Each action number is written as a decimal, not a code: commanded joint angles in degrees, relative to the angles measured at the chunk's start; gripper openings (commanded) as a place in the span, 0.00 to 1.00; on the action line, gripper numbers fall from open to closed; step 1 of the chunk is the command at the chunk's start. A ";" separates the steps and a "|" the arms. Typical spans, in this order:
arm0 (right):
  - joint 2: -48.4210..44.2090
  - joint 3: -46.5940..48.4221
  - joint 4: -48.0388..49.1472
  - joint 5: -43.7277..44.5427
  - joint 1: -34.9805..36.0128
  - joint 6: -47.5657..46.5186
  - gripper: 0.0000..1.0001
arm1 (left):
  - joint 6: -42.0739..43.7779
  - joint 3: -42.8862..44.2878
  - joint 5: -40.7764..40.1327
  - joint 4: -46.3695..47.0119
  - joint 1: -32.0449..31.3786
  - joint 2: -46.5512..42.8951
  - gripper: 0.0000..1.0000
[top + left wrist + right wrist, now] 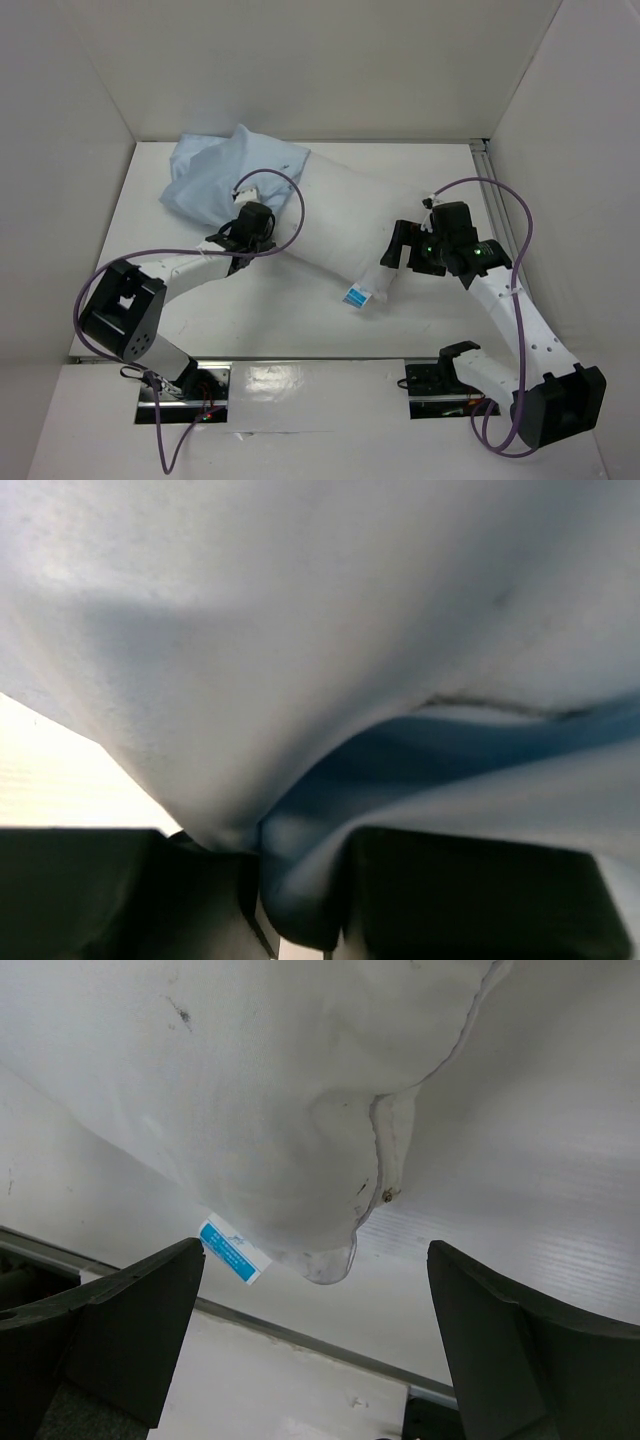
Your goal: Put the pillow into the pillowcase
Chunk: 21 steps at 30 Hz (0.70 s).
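Note:
The white pillow [330,225] lies slantwise across the table, its far left end inside the light blue pillowcase [215,175]. Its blue-and-white tag [357,296] sticks out at the near right corner. My left gripper [243,248] sits at the near edge of the pillowcase. In the left wrist view a fold of the pillowcase [300,630] is pinched in that gripper [300,900]. My right gripper [392,255] hovers open beside the pillow's right end. In the right wrist view the pillow [250,1090] corner and tag [231,1252] hang just ahead of that gripper [315,1360], touching neither finger.
White walls close in the table [200,320] at the back and on both sides. A metal rail [485,160] runs along the right edge. The arm bases and purple cables [290,200] are at the near edge.

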 commanded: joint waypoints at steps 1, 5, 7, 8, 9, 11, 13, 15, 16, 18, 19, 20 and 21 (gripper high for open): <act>0.07 1.40 0.13 -0.25 -0.31 -0.09 1.00 | -2.28 -0.22 0.28 0.60 0.14 -1.94 0.26; 0.07 1.40 0.66 -0.86 -0.31 -0.09 1.00 | -3.86 -0.83 -0.86 -0.02 0.14 -3.17 0.10; 0.07 1.40 0.66 -0.87 -0.31 -0.09 1.00 | -4.39 -0.83 -0.86 -0.02 0.14 -3.17 0.06; 0.07 1.40 0.66 -0.87 -0.31 -0.09 1.00 | -4.39 -0.83 -0.86 -0.02 0.14 -3.17 0.04; 0.07 1.40 0.66 -0.87 -0.31 -0.09 1.00 | -4.39 -0.22 -0.86 -0.63 0.14 -3.17 0.03; 0.07 0.88 0.66 -0.87 -0.31 -0.09 1.00 | -5.00 0.31 -0.86 -1.25 0.14 -2.65 0.00; 0.07 0.87 0.66 -0.87 -0.31 -0.09 1.00 | -5.53 0.31 -0.86 -1.95 0.14 -2.65 0.00; 0.07 0.26 0.66 -1.48 -0.31 -0.09 1.00 | -6.15 0.31 -0.86 -3.09 -0.38 -2.65 0.00; 0.07 -0.26 0.66 -1.48 -0.31 -0.09 1.00 | -7.54 0.31 -0.86 -3.80 -0.38 -3.17 0.00; 0.07 -1.67 0.66 -3.58 -0.31 -0.09 1.00 | -8.16 0.31 -0.33 -4.94 -1.17 -4.04 0.00; 0.07 -3.33 1.18 -4.29 -0.31 0.43 1.00 | -8.69 -0.30 -0.33 -4.95 -1.87 -5.18 0.00; -0.45 -4.48 1.80 -5.08 -0.31 1.13 1.00 | -8.70 -1.00 -0.33 -4.34 -1.88 -5.72 0.00; -0.46 -5.79 2.76 -6.83 -0.31 1.66 1.00 | -8.70 -1.01 0.19 -4.33 -2.40 -5.72 0.00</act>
